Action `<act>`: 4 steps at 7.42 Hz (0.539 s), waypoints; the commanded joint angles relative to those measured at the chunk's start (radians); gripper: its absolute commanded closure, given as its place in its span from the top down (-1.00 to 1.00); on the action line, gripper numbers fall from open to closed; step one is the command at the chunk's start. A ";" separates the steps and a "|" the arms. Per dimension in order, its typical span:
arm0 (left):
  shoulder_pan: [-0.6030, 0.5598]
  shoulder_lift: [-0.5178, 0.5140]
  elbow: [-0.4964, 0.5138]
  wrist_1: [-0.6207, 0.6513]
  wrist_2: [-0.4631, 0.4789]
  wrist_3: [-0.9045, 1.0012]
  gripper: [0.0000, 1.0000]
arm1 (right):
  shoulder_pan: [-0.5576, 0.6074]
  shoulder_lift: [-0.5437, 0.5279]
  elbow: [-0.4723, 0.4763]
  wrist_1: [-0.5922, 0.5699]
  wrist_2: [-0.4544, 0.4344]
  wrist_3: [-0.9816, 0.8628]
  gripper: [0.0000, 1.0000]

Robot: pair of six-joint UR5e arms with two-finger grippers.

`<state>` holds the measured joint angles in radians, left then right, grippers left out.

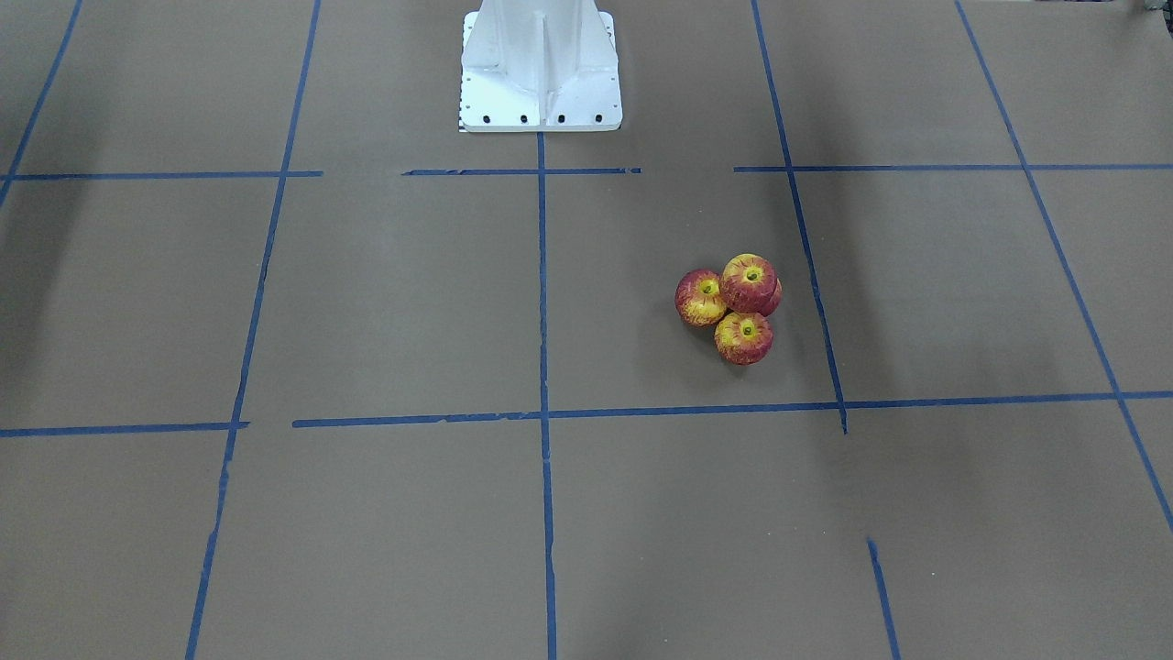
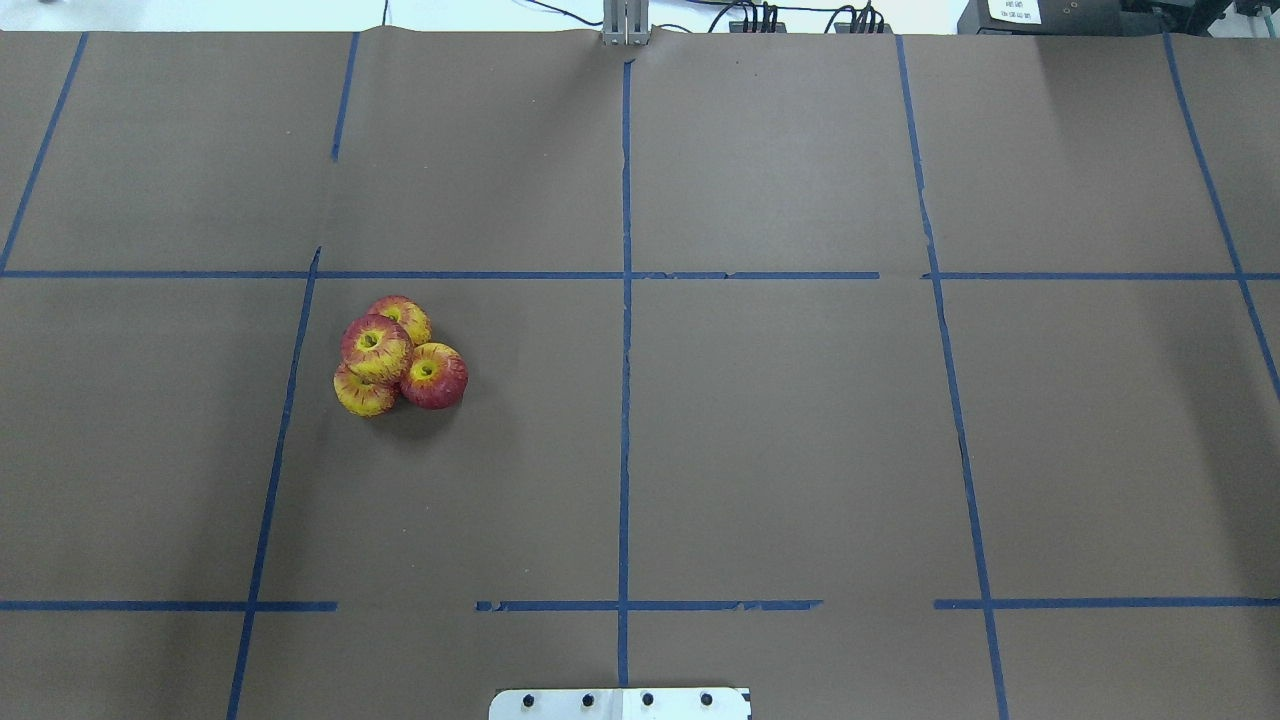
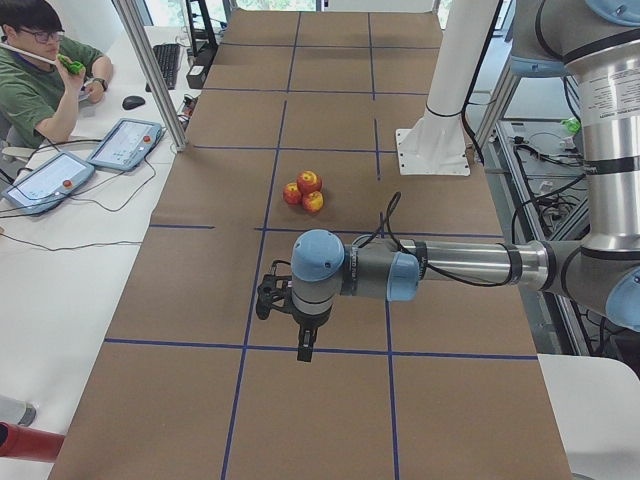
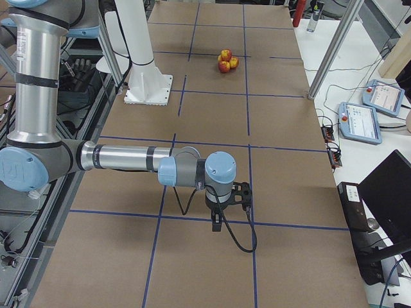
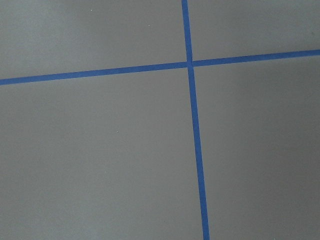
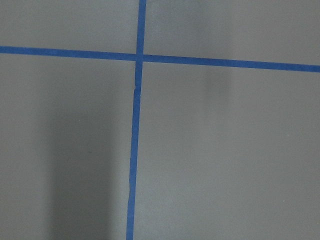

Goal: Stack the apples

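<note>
Four red-and-yellow apples sit in one tight cluster on the brown table. Three lie on the table and one apple (image 2: 375,347) rests on top of them. The others are the far apple (image 2: 402,317), the near-left apple (image 2: 362,393) and the near-right apple (image 2: 435,376). The cluster also shows in the front view (image 1: 743,336) and both side views (image 3: 304,189) (image 4: 225,60). My left gripper (image 3: 265,299) and right gripper (image 4: 245,192) hang over bare table far from the apples. They show only in side views, so I cannot tell if they are open or shut.
The white robot pedestal (image 1: 541,78) stands at the table's middle edge. Blue tape lines (image 2: 625,400) mark a grid. An operator (image 3: 40,75) sits at a side desk with teach pendants (image 3: 125,143). Both wrist views show only brown paper and tape.
</note>
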<state>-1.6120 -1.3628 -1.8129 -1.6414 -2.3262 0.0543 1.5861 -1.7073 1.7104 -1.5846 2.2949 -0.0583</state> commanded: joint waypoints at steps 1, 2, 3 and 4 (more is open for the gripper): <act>0.000 -0.007 -0.014 -0.035 -0.005 -0.001 1.00 | 0.000 0.000 0.000 0.000 0.001 0.000 1.00; 0.001 -0.007 -0.011 -0.040 -0.005 -0.001 1.00 | 0.000 0.000 0.000 0.000 0.000 0.000 1.00; 0.000 -0.007 -0.011 -0.040 -0.005 -0.001 1.00 | 0.000 0.000 0.000 0.000 0.000 0.000 1.00; 0.001 -0.009 0.000 -0.040 -0.005 -0.002 1.00 | 0.000 0.000 0.000 0.000 0.000 0.000 1.00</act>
<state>-1.6114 -1.3701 -1.8210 -1.6794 -2.3315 0.0534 1.5861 -1.7073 1.7104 -1.5846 2.2950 -0.0583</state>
